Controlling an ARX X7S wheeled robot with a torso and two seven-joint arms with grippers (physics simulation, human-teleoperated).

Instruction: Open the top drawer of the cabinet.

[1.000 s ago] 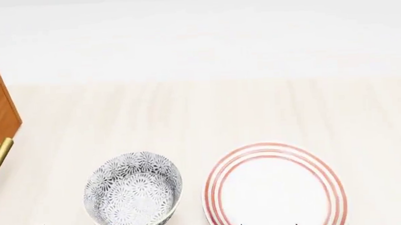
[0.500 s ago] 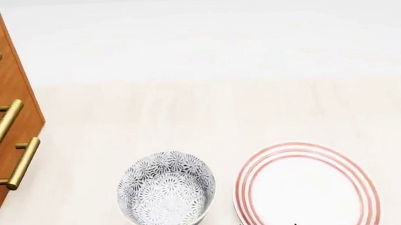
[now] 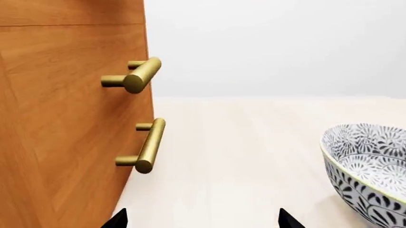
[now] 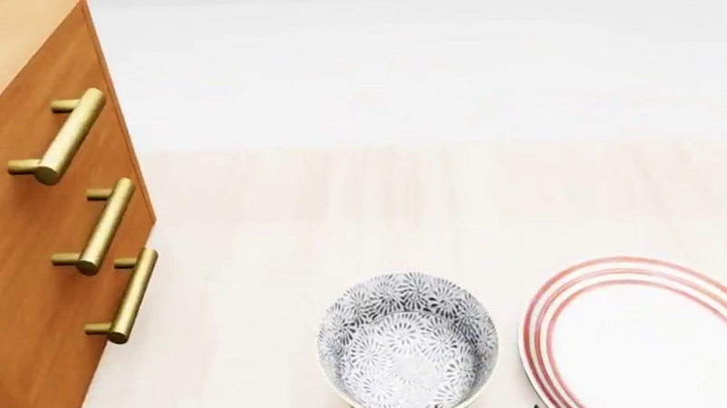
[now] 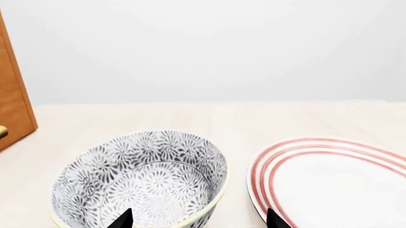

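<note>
Cabinet: the cabinet (image 4: 33,270) stood at my 9 to 10 o'clock in the head view, its orange-brown front turned toward the floor space ahead of me.
Top drawer: I took the top drawer (image 4: 40,106) to be the one with the highest brass handle (image 4: 61,137); 2 more handles (image 4: 99,227) sat below it. It looked shut, flush with the rest.
Left gripper: only 2 dark tips of the left gripper (image 3: 201,219) showed, set apart with nothing between them, so I read it as spread and empty.
Right gripper: the right gripper (image 5: 198,219) showed the same, 2 parted tips, empty, over the bowl (image 4: 408,352).
Clutter: the plate (image 4: 647,339) lay at 4 o'clock, just beside the bowl.
Doing it well: I judged the left arm should rise to the highest bar, straddle its middle, close squarely, then pull straight out.
</note>
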